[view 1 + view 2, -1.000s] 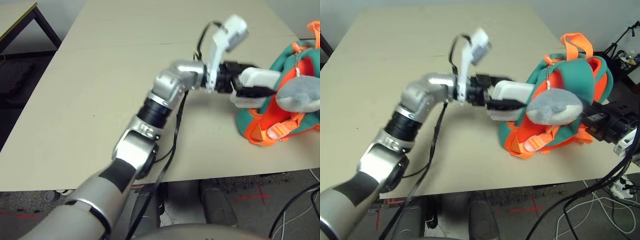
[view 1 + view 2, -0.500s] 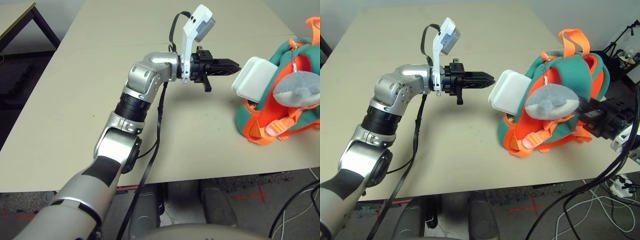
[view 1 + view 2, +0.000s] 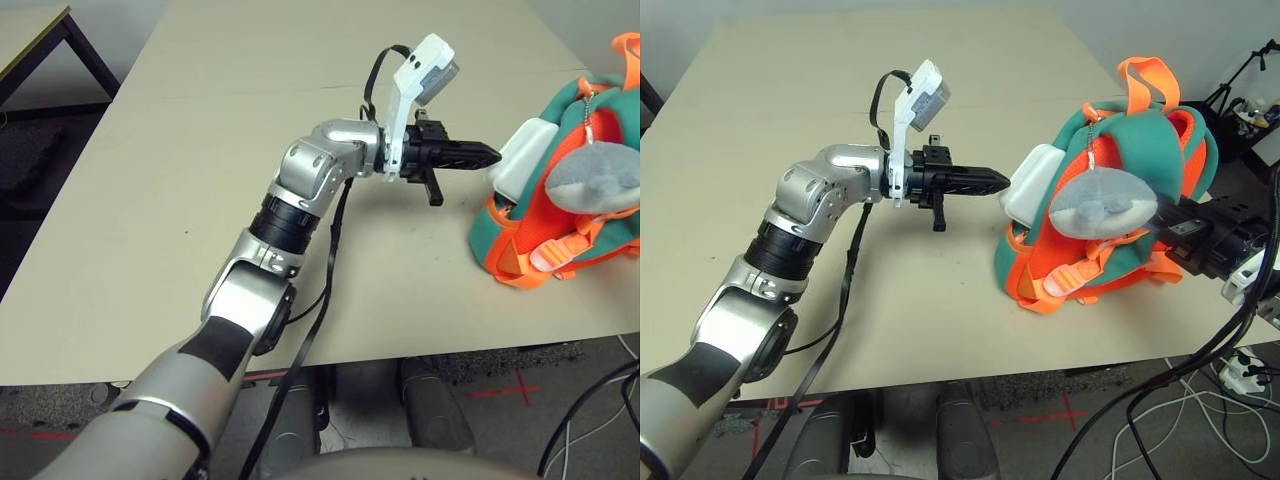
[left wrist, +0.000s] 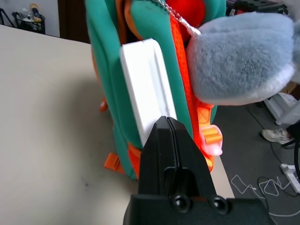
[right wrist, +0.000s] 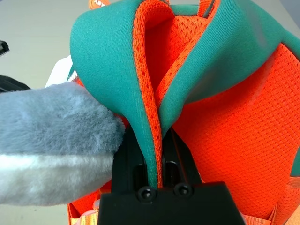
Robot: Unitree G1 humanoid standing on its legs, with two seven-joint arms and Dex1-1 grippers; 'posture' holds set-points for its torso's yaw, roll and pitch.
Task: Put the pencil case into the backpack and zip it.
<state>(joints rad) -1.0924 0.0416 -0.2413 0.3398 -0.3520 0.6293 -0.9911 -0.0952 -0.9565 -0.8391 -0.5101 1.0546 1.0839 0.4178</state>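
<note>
The teal and orange backpack (image 3: 1140, 170) stands at the table's right edge with its opening turned toward my left arm. The white pencil case (image 3: 1033, 184) sits partly inside that opening, its outer end sticking out beside the grey plush whale charm (image 3: 1102, 206). My left gripper (image 3: 1004, 182) is shut with nothing in it, its tips right at the exposed end of the case (image 4: 144, 89). My right gripper (image 5: 157, 143) is shut on the backpack's teal flap edge (image 5: 140, 93), behind the whale.
The tan table (image 3: 820, 90) stretches wide to the left and behind my left arm. Orange straps (image 3: 1065, 285) lie at the backpack's foot near the front edge. Cables (image 3: 1200, 400) hang off the table's right side.
My left gripper let go of the pencil case, drew back and shut, then came forward again to the case's end. The case now sits deeper in the backpack.
</note>
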